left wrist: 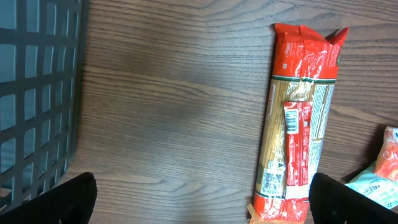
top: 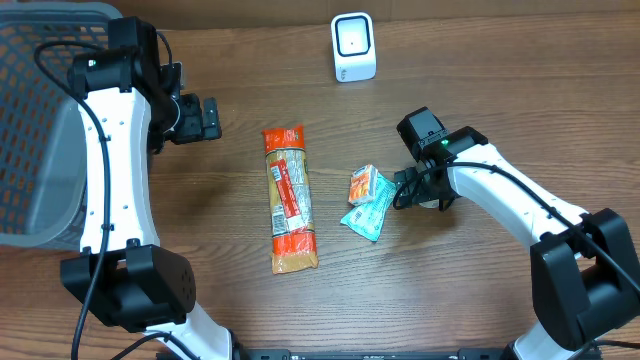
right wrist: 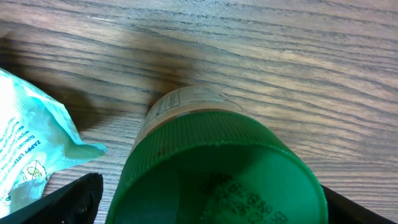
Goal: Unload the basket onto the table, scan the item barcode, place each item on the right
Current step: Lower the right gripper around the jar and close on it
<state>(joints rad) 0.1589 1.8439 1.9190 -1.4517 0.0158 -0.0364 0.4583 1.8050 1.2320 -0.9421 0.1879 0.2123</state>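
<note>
Overhead view: we see a wooden bench (top: 500,80) with a white scanner (top: 353,47) standing near the middle of its far edge. A grey mesh basket (top: 40,120) fills the far-left corner. A long orange pasta packet (top: 289,198) lies lengthwise in the bench's middle. Just right of it sit a small orange packet (top: 365,185) and a teal packet (top: 369,213), touching each other.

The green-lidded jar (right wrist: 217,149) stands upright right of centre, just beside the teal packet and mostly hidden under the right arm from above. The right fingers (right wrist: 62,202) are spread wide on either side of its lid, and we see bare wood between one finger and the lid, so nothing is clamped. The left fingers (left wrist: 68,199) hang fully apart and empty near the basket, with the pasta packet between them and the jar.
</note>
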